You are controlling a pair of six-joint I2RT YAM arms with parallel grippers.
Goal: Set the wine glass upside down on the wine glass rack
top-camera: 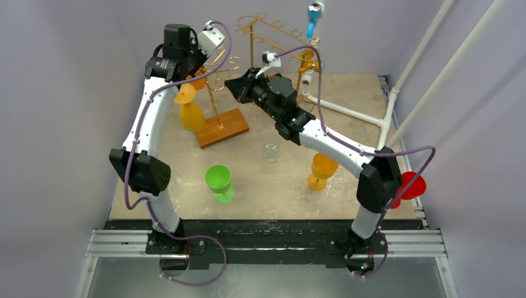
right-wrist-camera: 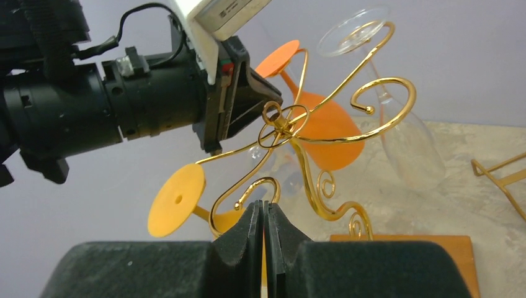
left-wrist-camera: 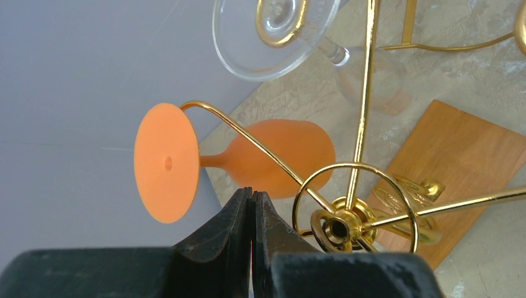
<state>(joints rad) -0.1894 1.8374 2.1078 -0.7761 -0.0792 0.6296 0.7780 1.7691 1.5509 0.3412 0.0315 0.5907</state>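
We noted left arm (top-camera: 147, 118) upright, elbow bent, wrist pointing right. Left gripper (left-wrist-camera: 251, 194) empty, fingers pressed together. We noted right arm (top-camera: 338, 146) stretched forward-left. Right gripper (right-wrist-camera: 263, 206) likewise closed, empty. Grippers faced each other, near, apart.

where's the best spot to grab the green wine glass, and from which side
Probably the short stem of the green wine glass, coming in level from the near side: it stands upright on the table, bowl wide above, foot flat below.
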